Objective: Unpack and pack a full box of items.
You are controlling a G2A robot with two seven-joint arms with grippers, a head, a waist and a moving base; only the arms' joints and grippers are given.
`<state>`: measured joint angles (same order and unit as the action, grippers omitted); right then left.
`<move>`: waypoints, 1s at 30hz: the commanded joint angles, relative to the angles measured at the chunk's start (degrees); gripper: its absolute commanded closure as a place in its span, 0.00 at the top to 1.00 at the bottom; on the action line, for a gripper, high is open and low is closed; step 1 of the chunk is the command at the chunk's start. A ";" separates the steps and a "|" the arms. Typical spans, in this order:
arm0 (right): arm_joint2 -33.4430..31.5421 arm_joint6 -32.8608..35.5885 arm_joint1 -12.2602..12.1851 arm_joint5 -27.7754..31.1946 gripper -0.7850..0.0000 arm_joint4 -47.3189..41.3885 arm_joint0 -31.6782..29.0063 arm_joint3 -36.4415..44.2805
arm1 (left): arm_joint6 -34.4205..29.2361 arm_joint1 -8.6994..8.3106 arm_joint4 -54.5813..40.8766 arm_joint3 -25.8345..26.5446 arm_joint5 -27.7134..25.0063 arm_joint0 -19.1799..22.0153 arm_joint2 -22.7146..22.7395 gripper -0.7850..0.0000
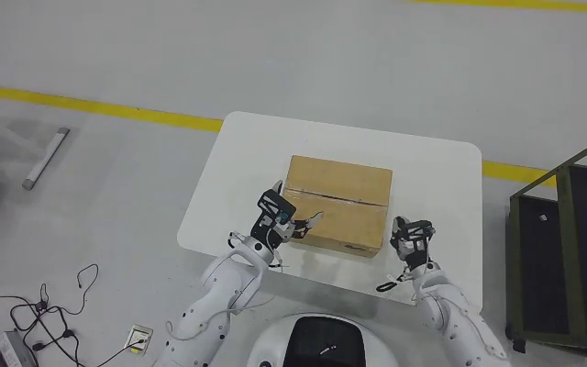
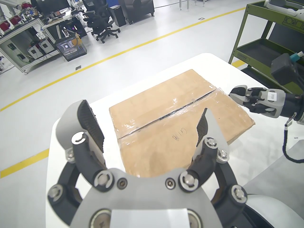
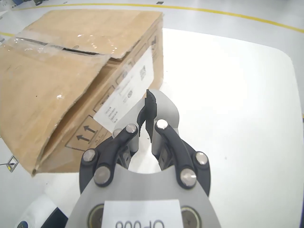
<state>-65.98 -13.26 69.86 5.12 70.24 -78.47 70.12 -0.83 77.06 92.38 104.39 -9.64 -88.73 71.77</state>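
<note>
My left hand [image 2: 144,110] hangs open over the near corner of the cardboard box [image 1: 337,194]; my right hand [image 3: 147,110] is closed, just beside its end wall. The box sits on the counter [image 1: 440,151], seam slit. Stiff, likely heavy when full; I'd pinch the near flap [image 3: 52,84] by its edge.

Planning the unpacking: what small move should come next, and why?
Probably close the open left claw on the near flap of the brown cardboard box and lift: the taped seam is slit, the flaps lie shut, and the shut right claw sits beside it.
</note>
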 commanded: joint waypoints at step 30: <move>-21.01 -5.82 -2.80 -7.58 0.00 -0.36 -24.02 24.26 | -17.57 1.97 7.52 -8.98 -5.58 15.76 -14.19 1.00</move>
<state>-86.18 -19.26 67.11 -2.31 69.88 -101.61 93.42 -18.40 79.02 99.99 95.48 -15.22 -73.00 57.64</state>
